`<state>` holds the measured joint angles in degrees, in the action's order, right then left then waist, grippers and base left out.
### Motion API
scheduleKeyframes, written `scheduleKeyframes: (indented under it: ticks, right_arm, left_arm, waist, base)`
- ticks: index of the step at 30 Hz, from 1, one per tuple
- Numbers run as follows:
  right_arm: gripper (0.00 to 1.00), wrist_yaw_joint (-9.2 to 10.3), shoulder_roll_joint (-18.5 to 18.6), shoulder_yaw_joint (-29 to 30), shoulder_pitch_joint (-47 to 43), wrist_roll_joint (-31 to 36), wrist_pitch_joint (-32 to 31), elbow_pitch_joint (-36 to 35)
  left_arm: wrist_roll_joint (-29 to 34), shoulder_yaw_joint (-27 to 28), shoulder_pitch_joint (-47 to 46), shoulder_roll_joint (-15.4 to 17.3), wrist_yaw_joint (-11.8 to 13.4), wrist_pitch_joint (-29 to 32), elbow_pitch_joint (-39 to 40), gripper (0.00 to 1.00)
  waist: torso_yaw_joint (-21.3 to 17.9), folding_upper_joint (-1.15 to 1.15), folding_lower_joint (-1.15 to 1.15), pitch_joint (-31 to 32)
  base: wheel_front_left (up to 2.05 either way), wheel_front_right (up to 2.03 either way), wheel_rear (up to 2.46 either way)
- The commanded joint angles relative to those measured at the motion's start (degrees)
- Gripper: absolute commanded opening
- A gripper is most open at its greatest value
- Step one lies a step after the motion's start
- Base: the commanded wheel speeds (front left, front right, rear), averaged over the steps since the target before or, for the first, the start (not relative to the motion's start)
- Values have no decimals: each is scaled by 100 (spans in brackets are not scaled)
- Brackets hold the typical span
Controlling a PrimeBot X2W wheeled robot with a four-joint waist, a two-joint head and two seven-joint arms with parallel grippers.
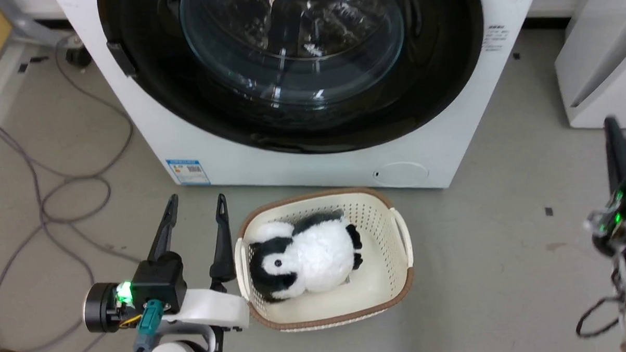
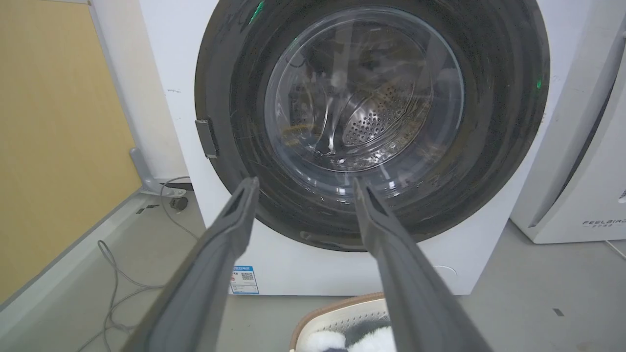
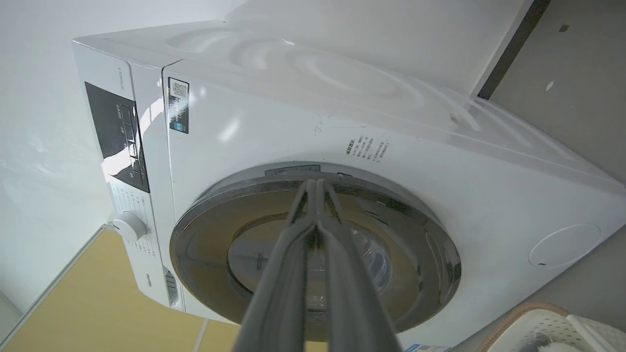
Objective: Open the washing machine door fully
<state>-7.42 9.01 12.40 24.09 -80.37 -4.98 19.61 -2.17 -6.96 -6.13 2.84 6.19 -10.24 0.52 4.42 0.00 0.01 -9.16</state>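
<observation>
- Left gripper sits low beside a basket, fingers spread wide, empty.
- Right gripper is pinched together, holding nothing.
- Washing machine door stands ahead, apparently closed.
- Step: approach. Next, hook the handle tab and pull.

The left gripper has two tapering dark-grey fingers on a black block, with a green light at its nine o'clock, a teal connector at six and a white forearm shell. The right gripper shows green lights and loose black cables.
</observation>
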Motion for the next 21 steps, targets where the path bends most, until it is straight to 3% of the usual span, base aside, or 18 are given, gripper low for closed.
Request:
scheduleKeyframes:
  ticks: [1, 21]
  right_arm:
    - [0, -5, 83, 36, 259, -213, -39, 105]
    - [0, -6, 942, -566, 2939, -742, -466, 1689]
  left_arm:
    - [11, -28, -111, 4, 54, -60, 34, 100]
    - [-104, -289, -750, 4, 374, -299, 189, 100]
  waist:
    - [67, 0, -1, -140]
    - [541, 0, -1, -1209]
  base:
    - [0, 0, 0]
    - [0, 0, 0]
